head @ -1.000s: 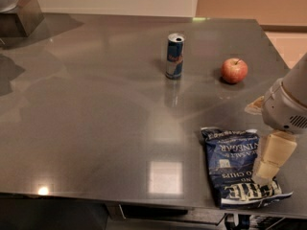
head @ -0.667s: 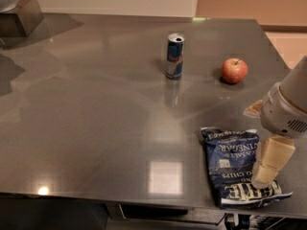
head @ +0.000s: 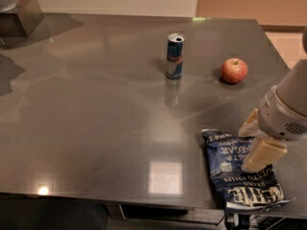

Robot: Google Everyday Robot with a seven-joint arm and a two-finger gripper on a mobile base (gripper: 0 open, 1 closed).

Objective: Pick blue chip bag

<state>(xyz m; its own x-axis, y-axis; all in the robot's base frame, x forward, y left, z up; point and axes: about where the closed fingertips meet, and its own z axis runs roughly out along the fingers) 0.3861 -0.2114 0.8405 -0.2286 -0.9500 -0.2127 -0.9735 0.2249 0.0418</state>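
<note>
Where the glossy grey table (head: 96, 128) nears its front right corner, the blue chip bag (head: 230, 176) is laid flat, a crinkly navy rectangle printed with white lettering. The gripper (head: 245, 149) is held over the bag's right half, and its two blunt cream fingers (head: 263, 156) are seen spread apart. A slim blue-and-silver can (head: 174, 56) is stood upright farther back, and a round red apple (head: 234, 70) is set to its right, both well apart from the bag.

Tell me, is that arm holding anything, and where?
Cannot tell. The gripper sits over one side of the blue chip bag, which lies flat on the table; a grip isn't visible.
</note>
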